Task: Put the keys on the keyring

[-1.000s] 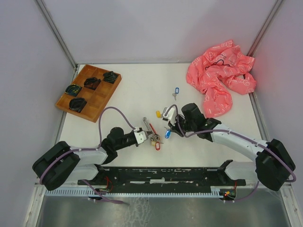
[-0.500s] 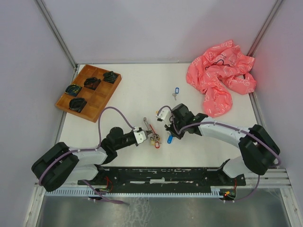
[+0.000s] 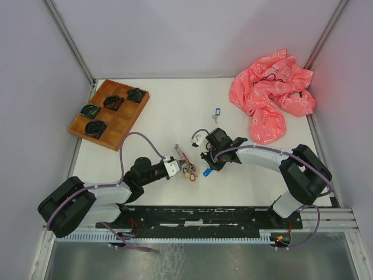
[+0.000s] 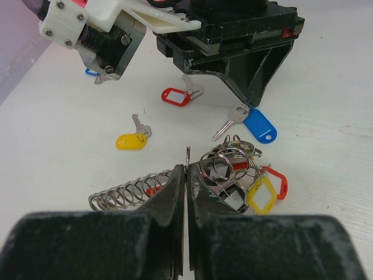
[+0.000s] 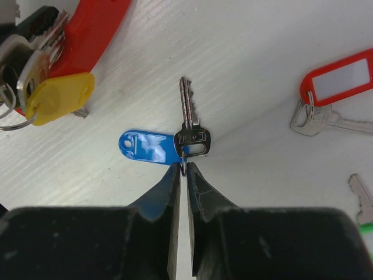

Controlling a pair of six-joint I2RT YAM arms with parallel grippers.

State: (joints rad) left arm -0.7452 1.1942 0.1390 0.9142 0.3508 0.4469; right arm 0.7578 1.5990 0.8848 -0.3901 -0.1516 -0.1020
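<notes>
Pinching fully together, the left gripper [image 4: 186,170] is holding a thin metal loop of the keyring [image 4: 230,169] edge-up. The rest of the cluster, with its yellow and red tags, is hanging from it just below the tips. The right gripper [image 5: 185,169] is standing low over the blue-tagged key [image 5: 192,139], which is lying flat near the keyring. Its jaws are almost together with the key's little link ring at their tips, but I cannot tell whether they are actually gripping it.

To do this step well, the right gripper is probably needing a firm pinch on the metal key head rather than the slippery tag. That way the link is hanging free for feeding onto the loop, which the left should be holding steady and angled toward it.

The loop's split is not showing in any view. A green tag [image 5: 366,224] is being cut off at the right wrist view's edge, and the right arm's body is blocking the worktop behind it in the left wrist view.
</notes>
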